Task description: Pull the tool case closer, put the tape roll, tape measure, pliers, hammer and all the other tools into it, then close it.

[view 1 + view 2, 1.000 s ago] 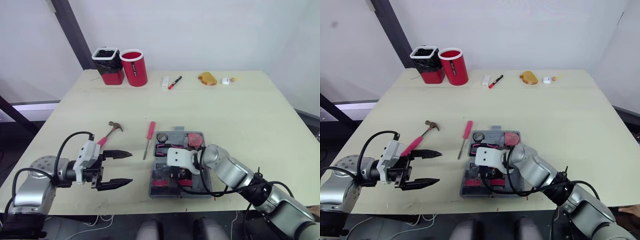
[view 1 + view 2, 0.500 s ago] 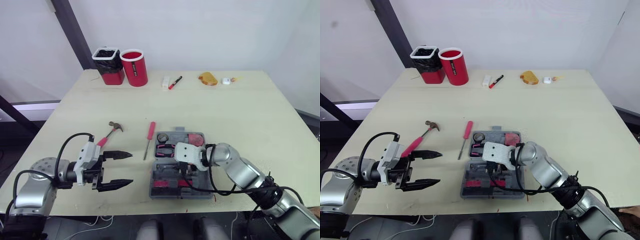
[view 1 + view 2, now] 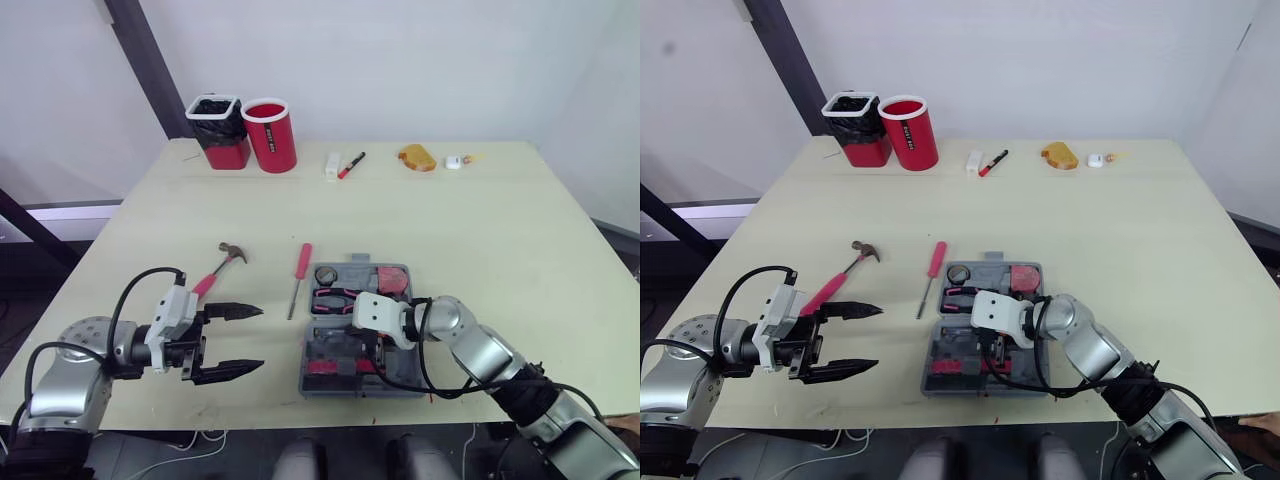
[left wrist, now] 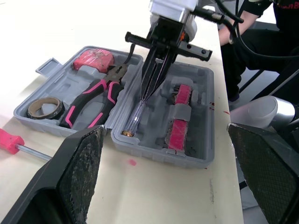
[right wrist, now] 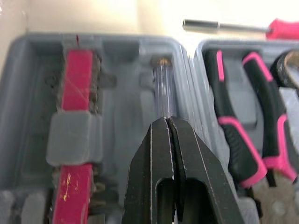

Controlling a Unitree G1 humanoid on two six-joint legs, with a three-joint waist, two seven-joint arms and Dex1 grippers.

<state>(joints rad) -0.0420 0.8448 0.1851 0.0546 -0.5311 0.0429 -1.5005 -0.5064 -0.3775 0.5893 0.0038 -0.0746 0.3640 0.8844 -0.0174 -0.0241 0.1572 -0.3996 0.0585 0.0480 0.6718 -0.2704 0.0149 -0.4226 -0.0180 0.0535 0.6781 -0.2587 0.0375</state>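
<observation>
The grey tool case (image 3: pixel 306 372) lies open near the table's front edge. Its far half holds the tape roll (image 3: pixel 353 273), the red tape measure (image 3: pixel 390 280) and the pink-handled pliers (image 3: pixel 335 298). A clear-handled screwdriver (image 4: pixel 135 116) lies in the near half beside a red bit holder (image 5: pixel 77 84). My right gripper (image 5: pixel 167 122) is shut, tips pointing down at that screwdriver's handle with nothing between them. Left of the case, my left gripper (image 3: pixel 240 340) stands open and empty. The hammer (image 3: pixel 220 265) and a red screwdriver (image 3: pixel 299 275) lie on the table.
A red cup (image 3: pixel 269 134) and a black-lined red bin (image 3: pixel 218 130) stand at the back left. A marker (image 3: pixel 349 165), a white block (image 3: pixel 331 166), an orange item (image 3: pixel 414 158) and a small white piece (image 3: pixel 452 161) lie along the back.
My right gripper has gone from partly open to shut and shifted slightly right over the case's near half. The left arm has stayed still.
</observation>
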